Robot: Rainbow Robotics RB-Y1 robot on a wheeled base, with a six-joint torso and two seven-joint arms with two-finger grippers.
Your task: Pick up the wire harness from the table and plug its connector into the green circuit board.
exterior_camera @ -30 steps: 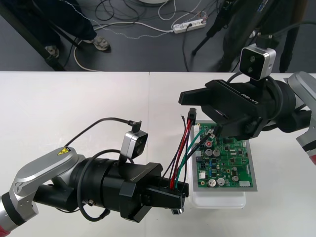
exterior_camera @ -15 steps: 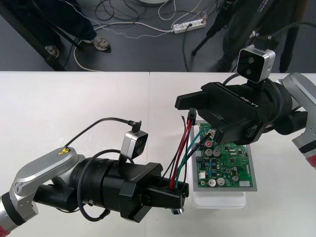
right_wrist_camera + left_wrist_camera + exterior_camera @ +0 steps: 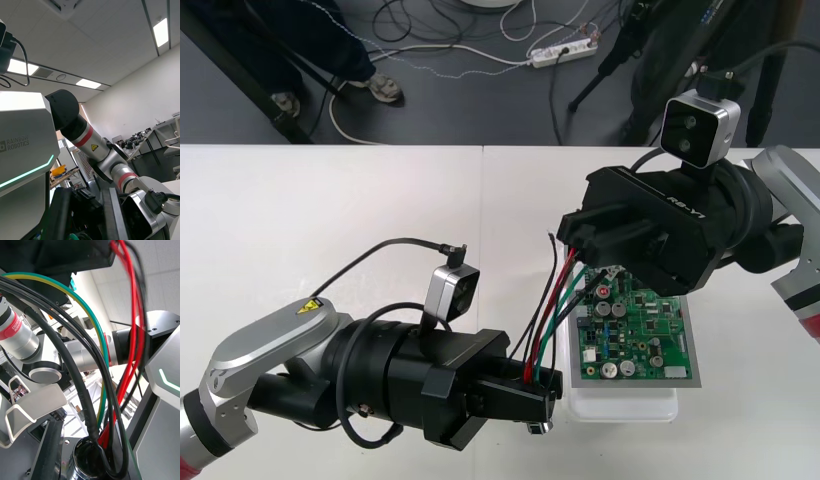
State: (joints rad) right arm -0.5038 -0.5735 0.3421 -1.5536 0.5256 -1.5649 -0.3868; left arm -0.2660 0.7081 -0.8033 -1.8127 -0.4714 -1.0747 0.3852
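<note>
The wire harness (image 3: pixel 548 312) is stretched between both grippers, its red, black and green wires running up from lower left to upper right. My left gripper (image 3: pixel 536 384), low in the middle of the table, is shut on the socket end. From the round socket (image 3: pixel 88 463), the wires (image 3: pixel 98 363) rise toward the other gripper's dark body. My right gripper (image 3: pixel 577 232) is shut on the plug end, just above the far left corner of the green circuit board (image 3: pixel 638 330). The plug itself is hidden between the black fingers.
The board rests on a white base (image 3: pixel 620 408) right of centre, with the right arm (image 3: pixel 740 215) hanging over its far half. The left arm (image 3: pixel 290 350) crosses the near left of the table. Bare table lies at far left.
The right gripper's fingers, wide apart around the plug end before, have closed onto it. The left arm and the wires have stayed in place.
</note>
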